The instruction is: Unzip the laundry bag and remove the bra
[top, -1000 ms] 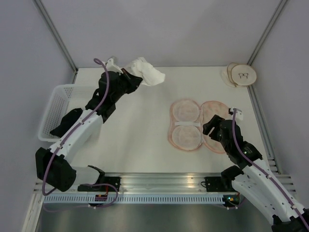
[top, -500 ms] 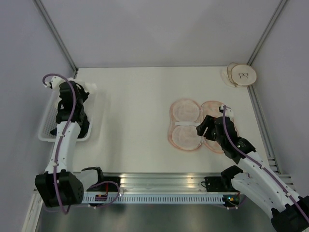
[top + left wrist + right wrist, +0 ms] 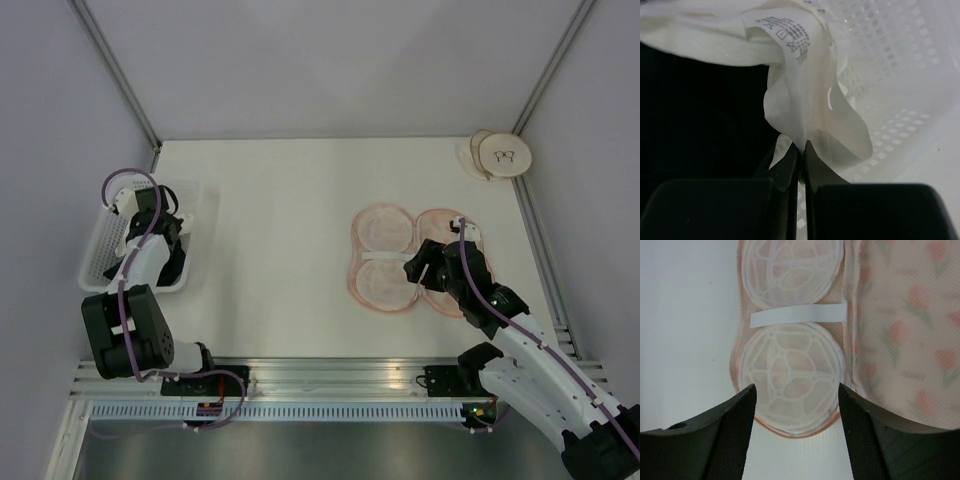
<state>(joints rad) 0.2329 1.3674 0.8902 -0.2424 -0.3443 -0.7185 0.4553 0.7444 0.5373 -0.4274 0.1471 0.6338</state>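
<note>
From above, the left gripper [image 3: 160,240] has moved a long way. A second ago it held the bra up high near the back wall. Now it is down in the white basket [image 3: 97,255], and I cannot see the bra from up here. The laundry bag [image 3: 385,245] lies wide open and flat just under the right gripper [image 3: 425,268], and that gripper has come a bit closer over it. So the bag is unzipped and the bra is out. I think only the letting go is left. Far beyond the right gripper, in the corner, sits a round pale thing [image 3: 500,155] with a small dark drawing on it. I cannot read it.

On the left wrist camera, the left gripper [image 3: 801,147] has its fingers pressed together, pinching a fold of the white bra [image 3: 810,105]. The bra hangs right in front of the fingers. To their right is the basket's wall full of holes [image 3: 900,60], and to their left is black cloth [image 3: 700,125]. A wash label [image 3: 785,37] shows little care signs, but the print is too small to read.

On the right wrist camera, the right gripper [image 3: 797,395] has its fingers spread wide and holds nothing. The open bag's two round white cups are right ahead of them, with a white strap [image 3: 797,315] across. To the right is the flower flap [image 3: 905,315]. The tiny words on it are blurry.
</note>
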